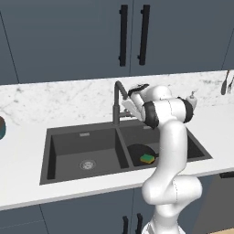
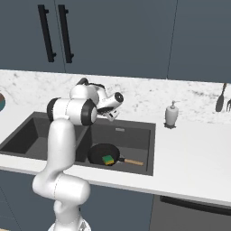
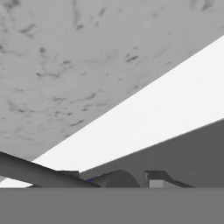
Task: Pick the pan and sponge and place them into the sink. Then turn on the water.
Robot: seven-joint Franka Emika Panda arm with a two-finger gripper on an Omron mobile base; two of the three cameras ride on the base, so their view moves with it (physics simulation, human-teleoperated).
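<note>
The black pan [image 1: 137, 151] [image 2: 101, 153] lies in the right basin of the dark grey sink [image 1: 82, 142] [image 2: 135, 135], its wooden handle pointing right. On the pan rests the green and yellow sponge [image 1: 146, 158] [image 2: 108, 159]. My gripper [image 1: 124, 106] [image 2: 109, 117] [image 3: 113, 178] hovers behind the basins, close beside the tall dark faucet [image 1: 117, 97] [image 2: 82, 81]. In the hand view its tips barely rise into the picture, apart, and a dark faucet bar [image 3: 39, 173] crosses in front of them at lower left. No water runs.
A white soap dispenser [image 1: 192, 98] [image 2: 171, 113] stands on the counter right of the sink. Dark utensils [image 1: 226, 82] [image 2: 221, 97] hang on the marble backsplash at far right. A bowl [image 1: 1, 128] sits at the left edge. Cabinet doors hang above.
</note>
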